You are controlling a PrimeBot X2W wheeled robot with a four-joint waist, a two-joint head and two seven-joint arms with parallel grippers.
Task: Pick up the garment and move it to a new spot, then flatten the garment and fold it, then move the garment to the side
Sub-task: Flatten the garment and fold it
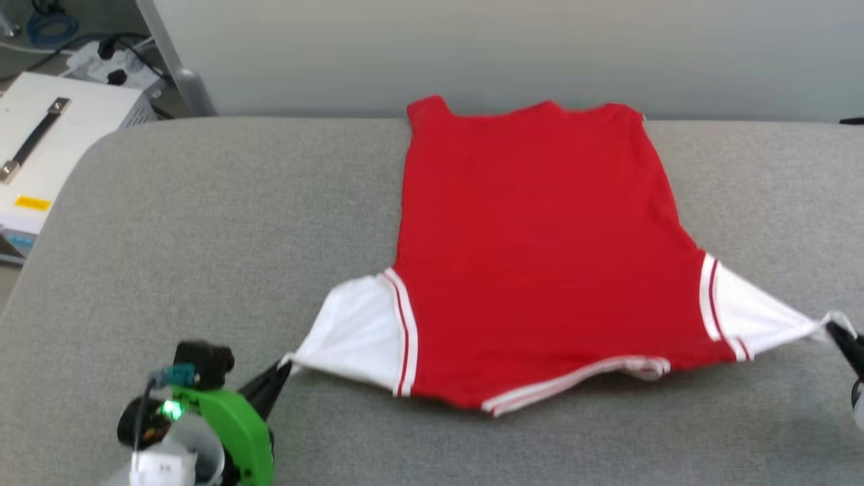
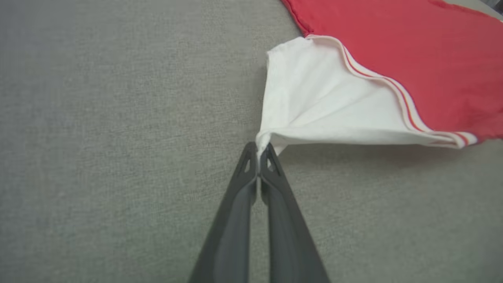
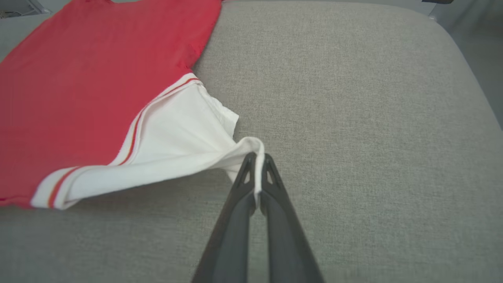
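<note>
The garment [image 1: 540,256], a red shirt with white short sleeves and red-and-white striped trim, lies spread on the grey padded table [image 1: 202,223], plain red side up, hem toward the far edge. My left gripper [image 1: 287,368] is shut on the tip of the near-left white sleeve [image 2: 314,102], which it holds pulled taut and slightly lifted. At the right edge of the head view, my right gripper [image 1: 837,331] is shut on the tip of the other white sleeve [image 3: 177,137], stretched the same way. No lettering shows.
A white box with a dark strap handle [image 1: 47,142] stands off the table's far-left corner, with cables and a power strip [image 1: 108,64] behind it. A pale wall runs behind the table. Bare grey table surface lies left and right of the shirt.
</note>
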